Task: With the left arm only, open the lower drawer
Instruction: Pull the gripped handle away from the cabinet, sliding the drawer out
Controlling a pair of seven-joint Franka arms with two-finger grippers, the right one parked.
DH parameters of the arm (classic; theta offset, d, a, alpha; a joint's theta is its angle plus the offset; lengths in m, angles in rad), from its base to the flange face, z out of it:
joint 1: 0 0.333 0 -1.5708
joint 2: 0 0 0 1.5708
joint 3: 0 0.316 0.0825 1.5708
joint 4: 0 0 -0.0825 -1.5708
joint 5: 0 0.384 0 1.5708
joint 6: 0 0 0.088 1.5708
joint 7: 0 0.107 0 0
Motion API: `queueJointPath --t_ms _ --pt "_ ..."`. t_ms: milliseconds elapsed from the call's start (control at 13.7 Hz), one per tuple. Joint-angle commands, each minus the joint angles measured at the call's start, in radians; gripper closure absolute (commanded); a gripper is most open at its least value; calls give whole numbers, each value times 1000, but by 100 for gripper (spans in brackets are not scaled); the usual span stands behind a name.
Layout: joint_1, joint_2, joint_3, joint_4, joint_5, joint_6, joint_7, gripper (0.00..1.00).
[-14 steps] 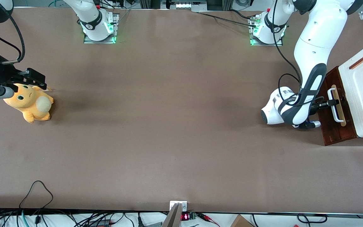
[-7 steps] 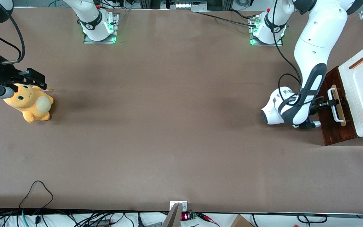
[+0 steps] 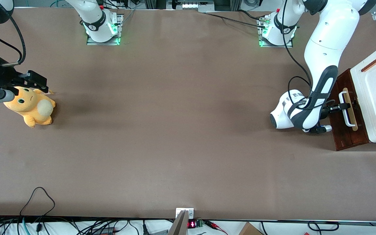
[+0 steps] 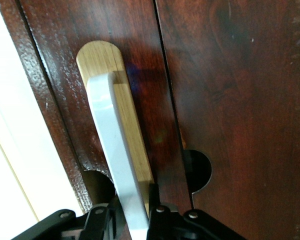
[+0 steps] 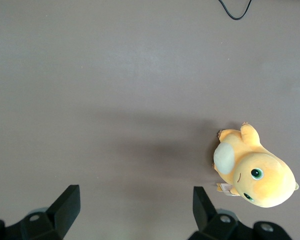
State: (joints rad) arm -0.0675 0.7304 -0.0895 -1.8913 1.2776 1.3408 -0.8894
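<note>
The lower drawer has a dark reddish-brown front, sticking out below the white cabinet toward the working arm's end of the table. Its white bar handle sits on a pale wood strip. The left arm reaches down in front of the drawer. My gripper is shut on the handle, one black finger on each side of the bar. The gripper holds the bar near its middle, over the pale strip and the drawer front.
A yellow plush toy lies toward the parked arm's end of the table, also seen as the plush toy. The white cabinet top carries a thin brown slot. Two arm bases stand farthest from the front camera.
The left arm's wrist and the handle have hardly moved. Nothing else has moved.
</note>
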Motion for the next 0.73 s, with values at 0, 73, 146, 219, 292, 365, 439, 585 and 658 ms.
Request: queueJointPath --t_ms 0,73,146,219,292,365,439,585,658 --pt "-21 -8 1 -11 -34 9 -3 80" --pt "-23 -9 1 -11 -34 9 -2 80" --pt "-26 -11 1 -11 -41 9 -3 80" --pt "-37 -12 1 -11 -52 9 -3 80" --pt "-44 -13 1 -9 -58 8 -2 80" --pt "-47 -13 1 -9 -60 6 -3 80" --pt "-48 -13 1 -8 -73 6 -5 80" --pt "-52 -14 1 -6 -78 5 -5 80" --pt "-55 -14 1 -6 -78 5 -5 80"
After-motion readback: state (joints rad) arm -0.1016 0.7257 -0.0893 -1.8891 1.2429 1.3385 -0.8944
